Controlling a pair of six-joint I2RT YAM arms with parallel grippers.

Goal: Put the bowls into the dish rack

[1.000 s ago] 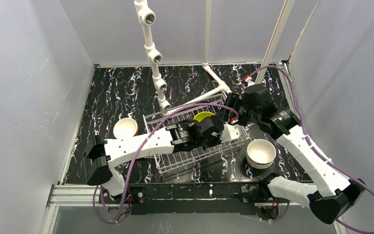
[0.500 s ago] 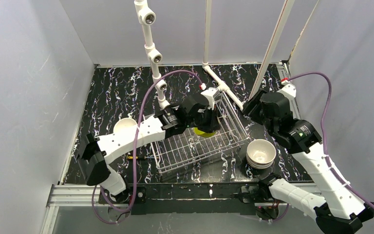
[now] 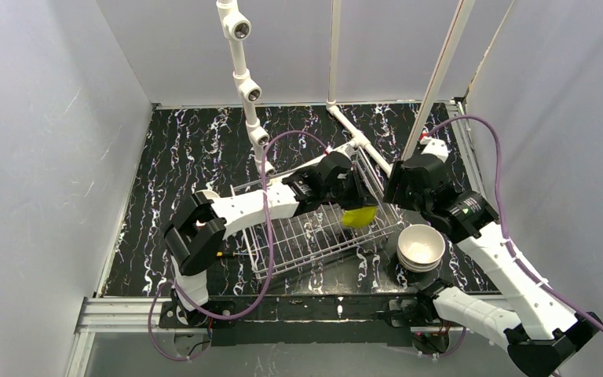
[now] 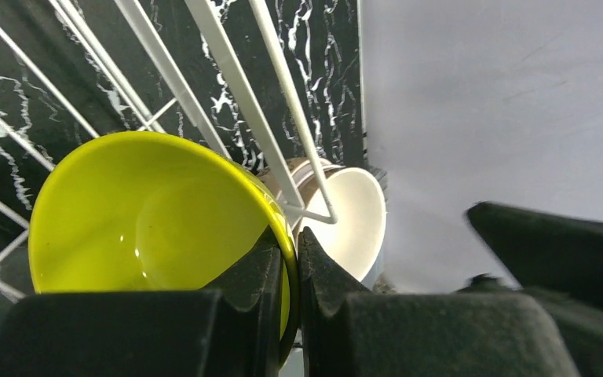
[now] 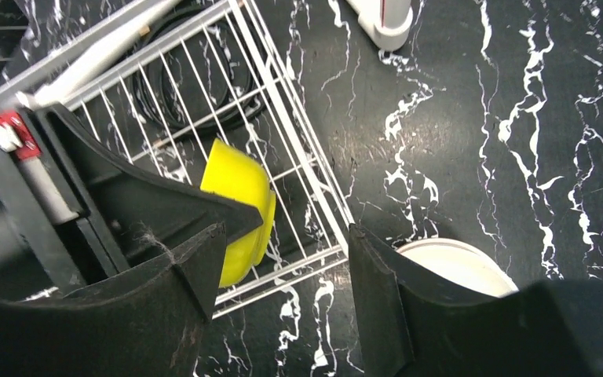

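Dish rack [image 3: 306,239] sits skewed on the bench [image 3: 180,149], its right end near the stack of bowls [image 3: 420,245]. Only a narrow strip of bare bench separates the rack wall from the stack.

The yellow-green bowl [image 3: 359,216] is inside the rack at its right end. It is tipped on its side, just beside the right wall wires. Cannot tell whether it touches the rack floor.

The left hand [image 4: 292,255] is clamped on the bowl's rim, one finger inside and one outside. The right hand [image 5: 286,239] has its fingers apart with nothing between them. It hangs above the rack's right wall, between bowl and stack.

Open room: most of the rack grid left of the bowl, though the left arm crosses above it. The white pipe frame [image 3: 245,86] stands on the bench along the rack's far side.

- **Left wrist view only:** the bowl's glossy inside, and past the rack's corner wire the stack, a white bowl nested in a tan one.
- **Right wrist view only:** the bowl's outer wall and base.
- **Top view only:** both arms crowded over the rack's right end.
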